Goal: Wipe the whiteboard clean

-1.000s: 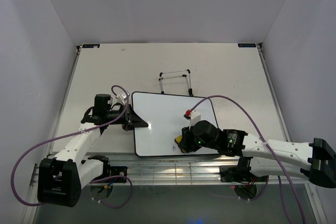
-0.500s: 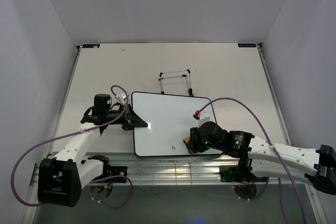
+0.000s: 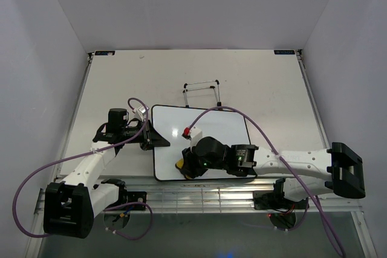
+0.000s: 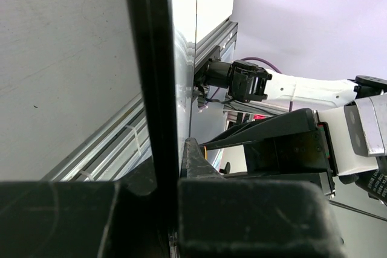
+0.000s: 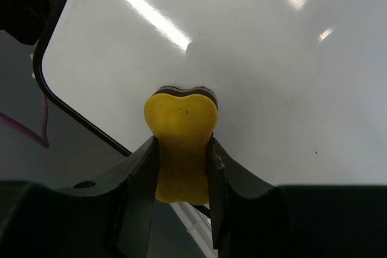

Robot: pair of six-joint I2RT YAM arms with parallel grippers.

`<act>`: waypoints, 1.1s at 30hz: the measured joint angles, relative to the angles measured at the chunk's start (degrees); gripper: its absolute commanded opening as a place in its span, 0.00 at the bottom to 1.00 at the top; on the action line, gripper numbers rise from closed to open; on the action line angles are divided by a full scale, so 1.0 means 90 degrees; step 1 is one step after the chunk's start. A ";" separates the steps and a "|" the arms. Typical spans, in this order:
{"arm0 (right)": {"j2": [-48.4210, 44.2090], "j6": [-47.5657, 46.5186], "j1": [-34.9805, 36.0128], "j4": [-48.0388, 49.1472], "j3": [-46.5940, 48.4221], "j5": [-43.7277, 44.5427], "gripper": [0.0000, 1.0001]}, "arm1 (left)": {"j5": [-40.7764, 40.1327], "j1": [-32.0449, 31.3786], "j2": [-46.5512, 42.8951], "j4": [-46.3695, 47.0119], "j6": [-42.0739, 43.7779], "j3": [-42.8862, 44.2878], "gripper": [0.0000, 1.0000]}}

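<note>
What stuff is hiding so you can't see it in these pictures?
- Top view: the right arm covers the whiteboard's near part, so marks there are hidden; the eraser is only a yellow sliver.
- Left wrist view: the whiteboard is edge-on, its face unseen; the bottom edge cuts off the left tool.
- Right wrist view: the eraser's underside is pressed to the board; the right tool hides its back end.

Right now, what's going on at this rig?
The left gripper clamps the left edge of the whiteboard, steadying it above the table. The right gripper holds a yellow eraser pressed on the board near its front-left corner. The board surface in view looks clean. A wire stand lies behind it.
</note>
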 measured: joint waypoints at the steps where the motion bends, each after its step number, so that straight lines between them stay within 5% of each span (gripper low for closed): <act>1: -0.0005 0.0015 -0.0002 0.0002 -0.0012 0.0015 0.08 | 0.0000 0.0000 -0.0002 0.0000 0.0005 0.0000 0.00; 11: -0.1484 0.0882 -0.0240 0.0250 -0.1600 0.0466 0.08 | -0.0019 -0.0012 -0.0034 0.0000 -0.0010 -0.0002 0.00; 23: -0.2431 0.2980 -0.0253 -0.2407 -0.1938 0.2305 0.08 | -0.0049 -0.0012 -0.0036 -0.0005 -0.0100 -0.0002 0.00; 28: -0.1911 0.2433 -0.0272 -0.2174 -0.1693 0.2363 0.08 | -0.0078 0.0027 -0.0041 -0.0002 -0.0080 -0.0002 0.00; 33: -0.0957 0.1321 -0.0345 -0.0515 -0.1132 0.1571 0.08 | -0.0075 0.0075 -0.0041 -0.0056 -0.0049 -0.0002 0.00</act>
